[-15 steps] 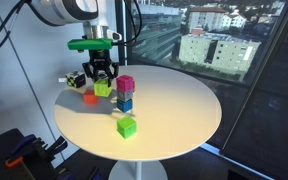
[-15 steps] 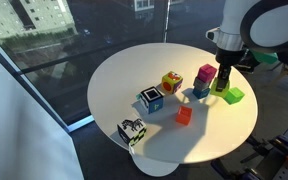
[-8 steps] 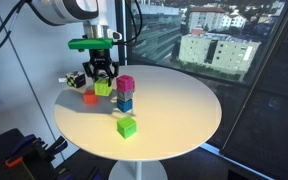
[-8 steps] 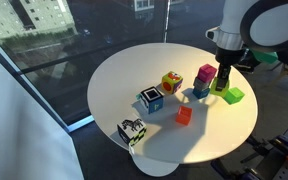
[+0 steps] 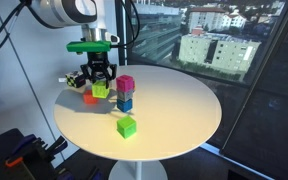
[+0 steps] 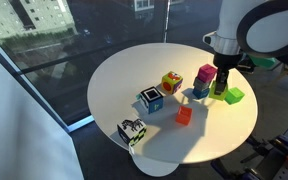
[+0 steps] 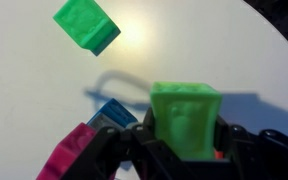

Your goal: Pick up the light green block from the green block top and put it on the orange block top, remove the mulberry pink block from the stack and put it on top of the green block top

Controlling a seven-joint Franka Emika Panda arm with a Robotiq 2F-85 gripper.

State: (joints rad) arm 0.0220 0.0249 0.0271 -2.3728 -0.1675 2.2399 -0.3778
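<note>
My gripper (image 5: 101, 82) is shut on the light green block (image 5: 101, 90) and holds it well above the table, over the orange block (image 5: 89, 98). In the wrist view the light green block (image 7: 187, 118) fills the jaws (image 7: 184, 150), with a sliver of orange (image 7: 217, 153) below it. The mulberry pink block (image 5: 126, 84) sits on a grey block on a blue cube (image 5: 125, 103) as the stack, right beside the gripper. The green block (image 5: 127, 127) lies alone near the table's front; it also shows in the wrist view (image 7: 87, 25). In an exterior view I see the gripper (image 6: 221, 86), pink block (image 6: 206, 73), green block (image 6: 234, 95) and orange block (image 6: 184, 115).
The round white table (image 6: 114, 75) also holds a multicoloured cube (image 6: 171, 82) and two black-and-white cubes (image 6: 152, 99) (image 6: 132, 130). One black-and-white cube (image 5: 75, 80) stands just behind the gripper. A window runs behind the table.
The gripper with the light green block has shifted slightly toward the orange block. The other blocks have not moved.
</note>
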